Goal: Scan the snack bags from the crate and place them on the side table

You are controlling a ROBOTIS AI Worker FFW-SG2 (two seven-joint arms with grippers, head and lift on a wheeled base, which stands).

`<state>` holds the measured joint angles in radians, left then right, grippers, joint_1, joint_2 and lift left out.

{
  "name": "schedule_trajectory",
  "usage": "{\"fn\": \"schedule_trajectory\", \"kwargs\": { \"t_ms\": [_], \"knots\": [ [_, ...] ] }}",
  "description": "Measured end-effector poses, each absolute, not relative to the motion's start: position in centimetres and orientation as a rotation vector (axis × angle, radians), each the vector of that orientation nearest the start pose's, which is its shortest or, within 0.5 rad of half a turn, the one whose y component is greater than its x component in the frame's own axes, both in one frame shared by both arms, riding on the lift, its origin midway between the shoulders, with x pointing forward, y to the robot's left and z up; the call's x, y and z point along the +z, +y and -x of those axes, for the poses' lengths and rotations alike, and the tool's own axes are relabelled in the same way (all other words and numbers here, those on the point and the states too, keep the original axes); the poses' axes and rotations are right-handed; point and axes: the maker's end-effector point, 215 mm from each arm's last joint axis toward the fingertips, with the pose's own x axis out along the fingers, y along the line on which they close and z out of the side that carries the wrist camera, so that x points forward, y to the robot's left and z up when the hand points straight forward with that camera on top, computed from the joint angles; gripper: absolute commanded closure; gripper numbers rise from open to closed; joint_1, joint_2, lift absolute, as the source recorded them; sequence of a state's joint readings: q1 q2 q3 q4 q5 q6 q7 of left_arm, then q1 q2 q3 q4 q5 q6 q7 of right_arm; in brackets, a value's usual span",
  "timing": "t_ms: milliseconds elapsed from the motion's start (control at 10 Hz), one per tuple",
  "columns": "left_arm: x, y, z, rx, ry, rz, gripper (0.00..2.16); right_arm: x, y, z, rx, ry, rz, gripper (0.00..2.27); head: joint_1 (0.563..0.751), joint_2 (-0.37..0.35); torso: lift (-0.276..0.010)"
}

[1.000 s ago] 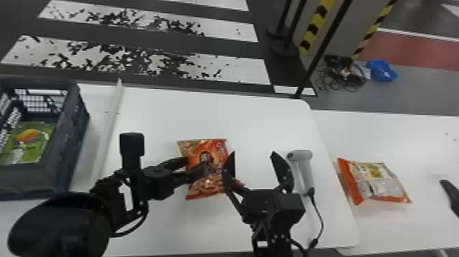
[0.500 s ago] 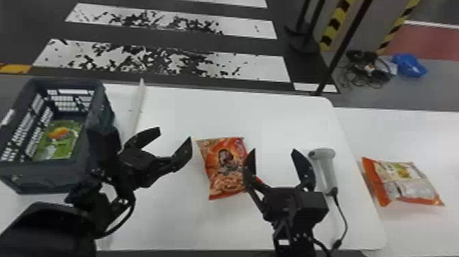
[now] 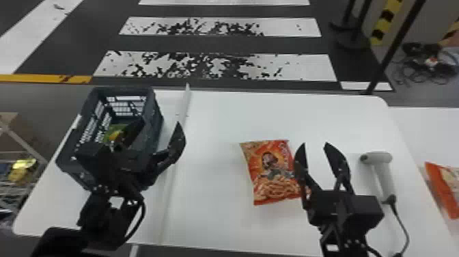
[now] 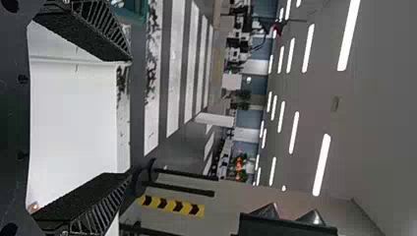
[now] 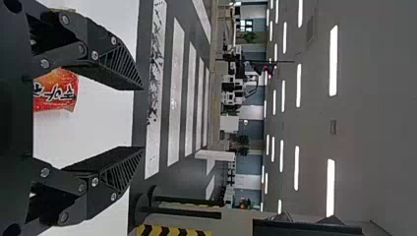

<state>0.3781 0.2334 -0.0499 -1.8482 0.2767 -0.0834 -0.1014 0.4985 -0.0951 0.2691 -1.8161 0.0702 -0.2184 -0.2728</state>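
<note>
Lower right, the right claw (image 3: 315,145), wide open and empty, could shove the orange bag (image 3: 273,167) at centre or catch the scanner (image 3: 385,176) if swung sideways. The left claw (image 3: 159,123), spread and empty, may hit the crate (image 3: 154,118) wall, left, blocking the green bag (image 3: 112,132) inside.

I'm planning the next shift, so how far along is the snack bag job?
One orange-edged bag lies on the side table, so it looks partly done. Nothing is held: the left gripper and right gripper are open. Left to place are the orange snack bag near the scanner and the green bag in the crate.
</note>
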Motion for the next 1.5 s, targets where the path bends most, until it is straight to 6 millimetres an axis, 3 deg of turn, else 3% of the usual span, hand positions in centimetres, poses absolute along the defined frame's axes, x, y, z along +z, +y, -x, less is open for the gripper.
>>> {"fn": "schedule_trajectory", "kwargs": {
  "t_ms": [200, 300, 600, 900, 1100, 1200, 1300, 1400, 1500],
  "knots": [
    [-35.6, 24.5, -46.4, -0.152, -0.003, 0.061, 0.03, -40.1, -13.7, -41.6, 0.051, 0.044, 0.038, 2.02, 0.695, 0.132, -0.05],
    [-35.4, 25.2, -45.9, -0.136, -0.01, 0.058, 0.03, -40.9, -12.9, -41.8, 0.078, 0.075, 0.052, 2.15, 0.695, 0.151, -0.05],
    [-35.9, 26.2, -45.0, -0.117, 0.0, 0.051, 0.03, -43.4, -11.0, -42.6, 0.156, 0.17, 0.084, 2.23, 0.695, 0.189, -0.05],
    [-36.7, 26.5, -44.6, -0.118, 0.017, 0.047, 0.03, -46.4, -10.5, -43.6, 0.193, 0.246, 0.112, 2.22, 0.695, 0.2, -0.05],
    [-37.1, 26.6, -44.5, -0.117, 0.026, 0.047, 0.03, -46.6, -10.3, -43.7, 0.195, 0.248, 0.112, 1.81, 0.695, 0.206, -0.05],
    [-37.2, 26.7, -44.5, -0.117, 0.029, 0.047, 0.03, -46.8, -10.7, -43.5, 0.173, 0.253, 0.109, 1.39, 0.695, 0.203, -0.05],
    [-37.3, 26.7, -44.5, -0.118, 0.031, 0.046, 0.03, -47.1, -11.2, -43.0, 0.155, 0.266, 0.102, 0.7, 0.695, 0.201, -0.05],
    [-37.5, 26.7, -44.4, -0.119, 0.035, 0.045, 0.03, -47.3, -11.6, -42.5, 0.145, 0.281, 0.088, 0.21, 0.695, 0.195, -0.05],
    [-37.8, 26.7, -44.4, -0.119, 0.041, 0.044, 0.03, -47.3, -12.1, -41.9, 0.137, 0.3, 0.079, 0.06, 0.695, 0.191, -0.05]
  ]
}}
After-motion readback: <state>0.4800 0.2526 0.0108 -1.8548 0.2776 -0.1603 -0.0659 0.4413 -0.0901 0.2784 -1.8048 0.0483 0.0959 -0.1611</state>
